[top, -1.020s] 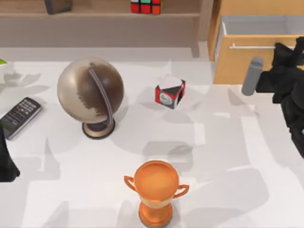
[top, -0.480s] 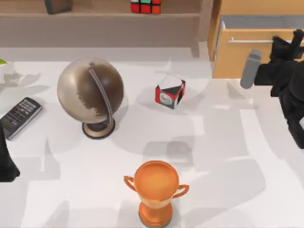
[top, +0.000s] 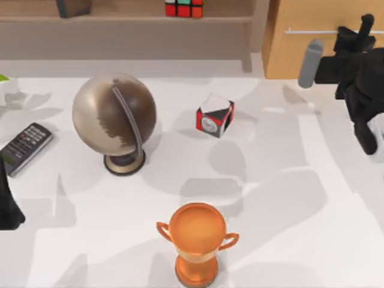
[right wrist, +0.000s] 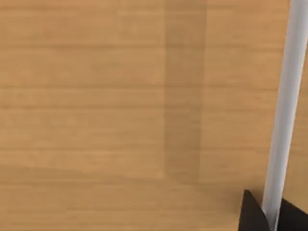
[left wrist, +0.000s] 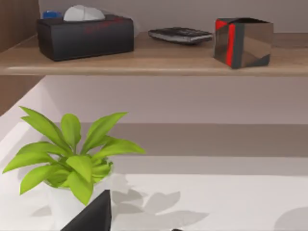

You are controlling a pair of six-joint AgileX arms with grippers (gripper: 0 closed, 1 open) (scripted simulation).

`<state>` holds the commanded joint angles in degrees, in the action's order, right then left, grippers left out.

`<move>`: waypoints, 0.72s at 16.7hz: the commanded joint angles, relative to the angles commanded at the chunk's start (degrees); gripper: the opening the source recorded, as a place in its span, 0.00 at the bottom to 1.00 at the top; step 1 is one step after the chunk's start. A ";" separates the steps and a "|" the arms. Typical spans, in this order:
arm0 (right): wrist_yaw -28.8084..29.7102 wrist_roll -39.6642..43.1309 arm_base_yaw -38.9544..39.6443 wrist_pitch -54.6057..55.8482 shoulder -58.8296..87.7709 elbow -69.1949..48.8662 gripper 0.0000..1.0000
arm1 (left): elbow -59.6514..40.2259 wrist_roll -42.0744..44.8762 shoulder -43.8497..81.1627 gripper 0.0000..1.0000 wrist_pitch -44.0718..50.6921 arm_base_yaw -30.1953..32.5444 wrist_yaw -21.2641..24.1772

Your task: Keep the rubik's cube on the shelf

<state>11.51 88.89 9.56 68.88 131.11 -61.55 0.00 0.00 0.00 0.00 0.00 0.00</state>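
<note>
1. Drawer now pushed flush; a second ago we had it pulled out with its tray showing.
2. Our right end effector has moved back with it, fingers clamped on the silver handle.
3. Rubik's cube unchanged on the shelf, top centre: red, green, white stickers, black frame.
4. Our left arm parked at the bench left edge; can't tell its end effector state.
</note>
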 joint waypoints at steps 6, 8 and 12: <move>-0.19 0.01 -0.20 -0.93 0.74 -1.67 0.00 | 0.00 0.00 0.00 1.00 0.00 0.00 0.00; -0.19 0.01 -0.20 -0.93 0.74 -1.67 0.15 | 0.00 0.00 0.00 1.00 0.00 0.00 0.00; -0.19 0.01 -0.20 -0.93 0.74 -1.67 0.45 | 0.00 0.00 0.00 1.00 0.00 0.00 0.00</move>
<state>11.32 88.90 9.37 67.95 131.85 -63.22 0.00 0.00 0.00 0.00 0.00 0.00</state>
